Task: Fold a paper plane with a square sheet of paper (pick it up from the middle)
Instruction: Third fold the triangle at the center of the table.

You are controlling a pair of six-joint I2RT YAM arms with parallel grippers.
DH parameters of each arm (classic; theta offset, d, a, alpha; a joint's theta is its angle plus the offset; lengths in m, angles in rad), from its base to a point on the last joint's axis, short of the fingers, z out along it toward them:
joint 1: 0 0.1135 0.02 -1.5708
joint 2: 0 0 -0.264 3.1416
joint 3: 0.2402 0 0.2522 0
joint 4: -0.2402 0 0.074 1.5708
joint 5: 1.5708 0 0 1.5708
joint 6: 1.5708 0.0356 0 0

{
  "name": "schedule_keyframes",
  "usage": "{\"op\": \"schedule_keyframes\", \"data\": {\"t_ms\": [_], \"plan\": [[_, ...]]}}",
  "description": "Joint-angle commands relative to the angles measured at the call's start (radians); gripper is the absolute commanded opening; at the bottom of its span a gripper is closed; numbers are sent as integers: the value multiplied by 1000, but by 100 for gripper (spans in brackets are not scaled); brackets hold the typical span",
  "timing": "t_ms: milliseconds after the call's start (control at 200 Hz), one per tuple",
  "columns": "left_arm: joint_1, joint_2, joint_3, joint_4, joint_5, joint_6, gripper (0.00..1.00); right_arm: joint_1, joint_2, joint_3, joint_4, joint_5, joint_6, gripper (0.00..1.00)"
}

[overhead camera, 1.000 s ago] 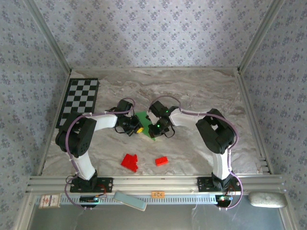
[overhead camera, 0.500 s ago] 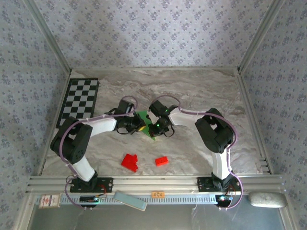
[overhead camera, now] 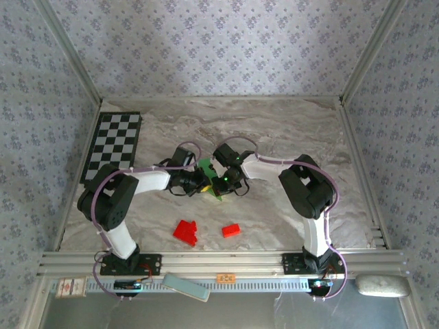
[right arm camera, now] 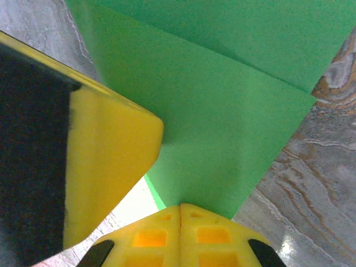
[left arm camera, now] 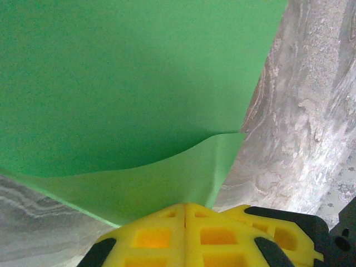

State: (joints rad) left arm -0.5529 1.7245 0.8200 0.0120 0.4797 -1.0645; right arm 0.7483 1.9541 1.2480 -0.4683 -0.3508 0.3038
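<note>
The square sheet of paper (overhead camera: 205,166), bright green and folded into overlapping layers, is held just above the marble table (overhead camera: 288,130) at mid-table. Its lower point (overhead camera: 218,197) sticks out toward the front. My left gripper (overhead camera: 197,182) is shut on the sheet's left edge; in the left wrist view the yellow fingertips (left arm camera: 185,208) pinch a curled flap (left arm camera: 161,183). My right gripper (overhead camera: 221,183) is shut on the right side; its tips (right arm camera: 181,207) clamp the paper's lower corner (right arm camera: 222,139). The left arm's yellow finger (right arm camera: 105,161) is close beside it. A finished paper plane is out of view.
Two red blocks (overhead camera: 185,232) (overhead camera: 231,230) lie on the table in front of the grippers. A black-and-white checkered board (overhead camera: 113,145) lies at the back left. Metal frame rails (overhead camera: 357,171) and papered walls close in the table.
My left gripper has slid to the right, closer to the right gripper, and its elbow has swung. The green sheet looks narrower between them. The right arm has stayed put.
</note>
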Motion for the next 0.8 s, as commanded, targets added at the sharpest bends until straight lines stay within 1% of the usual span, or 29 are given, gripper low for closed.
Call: {"op": "schedule_keyframes", "data": {"t_ms": [0,240,445,575,795], "plan": [[-6,23,-14,25,10,23,6,-5,53,-7,-79,56,17,3],[-7,30,-29,-31,-61,94,5,-4,65,-11,-99,82,14,3],[-1,43,-16,-75,-115,124,5,-7,75,-25,-115,87,9,3],[25,41,-3,-109,-138,155,5,-10,75,-37,-128,103,8,3],[91,46,7,-120,-130,209,5,-13,77,-47,-158,121,18,3]]}}
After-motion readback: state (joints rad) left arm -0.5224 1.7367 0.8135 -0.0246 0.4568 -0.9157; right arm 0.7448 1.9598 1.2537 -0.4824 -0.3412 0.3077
